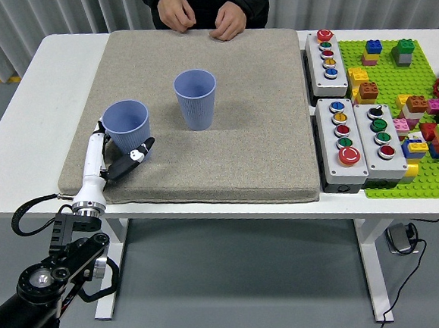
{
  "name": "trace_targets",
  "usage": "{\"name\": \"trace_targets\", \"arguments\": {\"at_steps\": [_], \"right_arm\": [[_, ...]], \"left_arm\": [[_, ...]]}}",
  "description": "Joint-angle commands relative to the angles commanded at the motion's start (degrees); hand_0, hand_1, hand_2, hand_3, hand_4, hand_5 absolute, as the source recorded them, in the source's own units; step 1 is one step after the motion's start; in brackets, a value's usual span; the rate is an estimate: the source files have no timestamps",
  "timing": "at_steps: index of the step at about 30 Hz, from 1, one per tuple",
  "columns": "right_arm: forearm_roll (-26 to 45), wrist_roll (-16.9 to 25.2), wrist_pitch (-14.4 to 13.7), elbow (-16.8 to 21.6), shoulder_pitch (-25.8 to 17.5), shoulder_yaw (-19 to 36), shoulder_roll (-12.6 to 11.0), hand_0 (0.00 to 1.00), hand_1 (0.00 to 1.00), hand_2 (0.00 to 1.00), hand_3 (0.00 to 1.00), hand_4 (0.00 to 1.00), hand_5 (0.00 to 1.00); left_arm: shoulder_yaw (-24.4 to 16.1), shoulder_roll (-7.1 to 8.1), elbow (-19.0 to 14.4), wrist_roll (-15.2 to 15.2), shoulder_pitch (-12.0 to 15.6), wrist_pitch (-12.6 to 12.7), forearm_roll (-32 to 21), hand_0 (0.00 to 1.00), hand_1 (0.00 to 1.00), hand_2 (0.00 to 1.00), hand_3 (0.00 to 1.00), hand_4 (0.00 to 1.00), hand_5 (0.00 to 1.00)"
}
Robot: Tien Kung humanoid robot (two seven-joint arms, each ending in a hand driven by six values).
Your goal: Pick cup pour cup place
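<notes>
Two ribbed blue cups stand on the grey mat [225, 133]: the left cup [127, 126] at centre-left, the second cup [196, 98] to its upper right. The left hand [116, 157] grasps the left cup, fingers [139, 156] wrapped around its base. No writing is readable. A person's hands [202, 15] rest at the mat's top edge.
</notes>
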Motion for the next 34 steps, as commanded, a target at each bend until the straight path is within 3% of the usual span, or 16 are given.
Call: {"name": "trace_targets", "arguments": {"at_steps": [8,12,23,25,30,34], "right_arm": [[-0.1,0.0,0.0,0.0,0.0,0.1,0.0,0.697,0.69,0.631,0.599,0.05,0.366],[-0.1,0.1,0.0,0.0,0.1,0.2,-0.1,0.698,0.69,0.631,0.599,0.05,0.366],[-0.6,0.0,0.0,0.0,-0.2,0.5,-0.1,0.697,0.69,0.632,0.599,0.05,0.365],[-0.9,0.1,0.1,0.0,-0.4,0.7,-0.2,0.697,0.69,0.632,0.599,0.05,0.365],[-1.6,0.0,0.3,0.0,-0.7,1.0,-0.2,0.698,0.69,0.631,0.599,0.05,0.366],[-1.5,0.0,0.2,0.0,-0.9,1.0,-0.2,0.698,0.69,0.631,0.599,0.05,0.366]], "left_arm": [[-1.7,0.83,-2.7,0.5,2.5,-0.2,1.8,0.85,0.887,0.998,0.998,0.982,0.458],[-2.4,2.11,-5.8,1.1,4.3,-0.4,3.7,0.859,0.896,0.998,0.998,0.989,0.461],[-5.0,3.06,-9.3,1.5,8.0,-0.2,6.2,0.872,0.916,0.998,0.998,0.994,0.473],[-6.3,4.52,-12.2,1.9,10.4,-0.3,7.4,0.872,0.916,0.998,0.998,0.994,0.473],[-7.0,6.08,-16.0,2.2,13.2,-0.2,8.1,0.872,0.915,0.998,0.998,0.998,0.48],[-7.6,6.44,-17.9,2.1,14.2,0.0,8.0,0.872,0.915,0.998,0.998,0.998,0.48]]}}
